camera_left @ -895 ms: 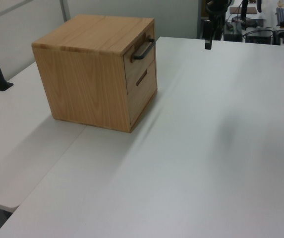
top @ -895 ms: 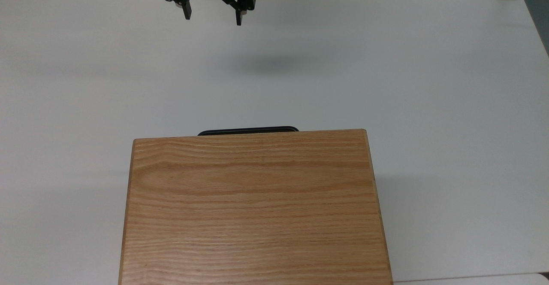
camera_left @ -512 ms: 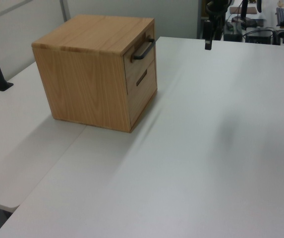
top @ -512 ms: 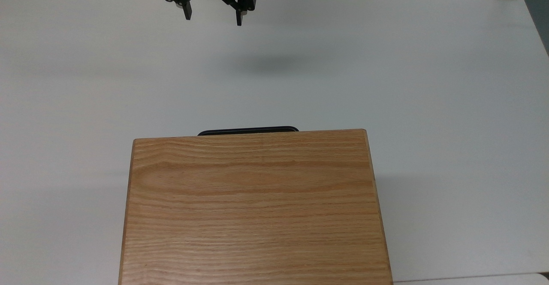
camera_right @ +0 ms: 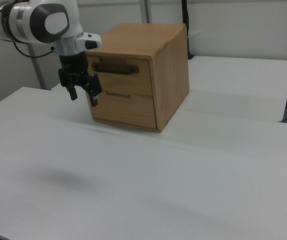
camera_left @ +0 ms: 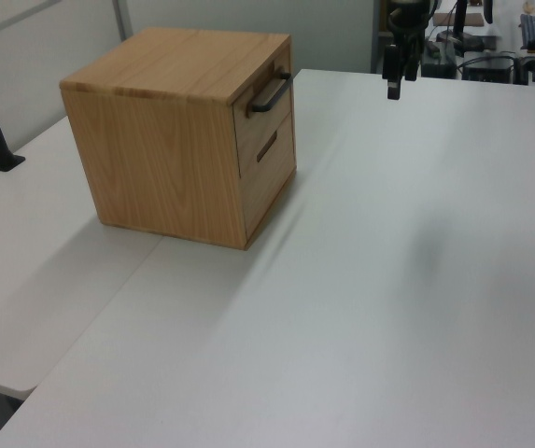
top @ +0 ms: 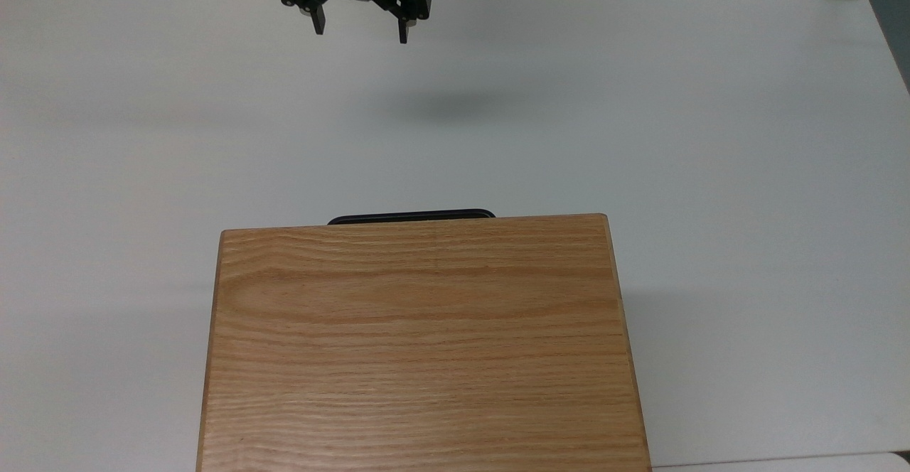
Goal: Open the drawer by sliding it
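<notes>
Gripper (top: 359, 30) spread wide, empty, hanging above white table (top: 711, 138) well apart from drawer (camera_right: 117, 76); drawer shut flush in oak cabinet (top: 423, 344), black bar handle (top: 411, 215) facing arm; wide spread likely readies handle grasp

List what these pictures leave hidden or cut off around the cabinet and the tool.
- Top view: the drawer fronts lie hidden under the cabinet top; just the black handle peeks past its edge.
- Top view: the arm above the tool is cut off by the upper edge.
- Left view: the tool stands edge-on, hiding its finger gap.
- Right view: the tool overlaps the cabinet's corner, covering the lower drawer's end.
</notes>
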Available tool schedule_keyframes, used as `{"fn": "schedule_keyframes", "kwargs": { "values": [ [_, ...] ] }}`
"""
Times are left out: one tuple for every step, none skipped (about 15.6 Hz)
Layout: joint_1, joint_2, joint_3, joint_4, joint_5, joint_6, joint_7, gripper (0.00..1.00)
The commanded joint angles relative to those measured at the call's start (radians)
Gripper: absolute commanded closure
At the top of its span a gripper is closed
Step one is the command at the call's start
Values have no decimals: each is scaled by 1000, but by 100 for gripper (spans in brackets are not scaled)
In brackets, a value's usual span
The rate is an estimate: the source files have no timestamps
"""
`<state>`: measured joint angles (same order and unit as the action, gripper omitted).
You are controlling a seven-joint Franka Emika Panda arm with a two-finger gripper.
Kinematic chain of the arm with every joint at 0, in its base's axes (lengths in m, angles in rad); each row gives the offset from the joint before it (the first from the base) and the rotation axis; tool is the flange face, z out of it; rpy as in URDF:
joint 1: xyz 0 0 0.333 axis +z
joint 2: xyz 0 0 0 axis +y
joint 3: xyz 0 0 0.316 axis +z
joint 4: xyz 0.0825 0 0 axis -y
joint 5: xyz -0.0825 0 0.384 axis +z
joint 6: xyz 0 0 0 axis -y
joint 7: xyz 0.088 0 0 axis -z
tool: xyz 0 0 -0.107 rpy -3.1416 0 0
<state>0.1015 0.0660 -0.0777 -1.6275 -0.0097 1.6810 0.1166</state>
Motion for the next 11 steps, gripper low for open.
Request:
{"fn": "schedule_keyframes", "kwargs": {
  "values": [
    [15,66,-11,57,25,15,186,3],
    [15,92,-11,81,34,66,300,3],
    [15,115,-11,93,43,131,416,2],
    [14,136,-11,97,49,197,522,2],
    [14,155,-11,109,60,263,623,2],
    [15,173,-11,121,68,325,726,2],
    [15,187,-11,132,69,385,829,2],
    [17,202,-10,144,73,444,929,3],
    [17,215,-5,152,73,504,1018,6],
    [18,219,-4,156,73,549,1098,8],
    [27,224,-4,156,73,577,1165,9]
  ]
}}
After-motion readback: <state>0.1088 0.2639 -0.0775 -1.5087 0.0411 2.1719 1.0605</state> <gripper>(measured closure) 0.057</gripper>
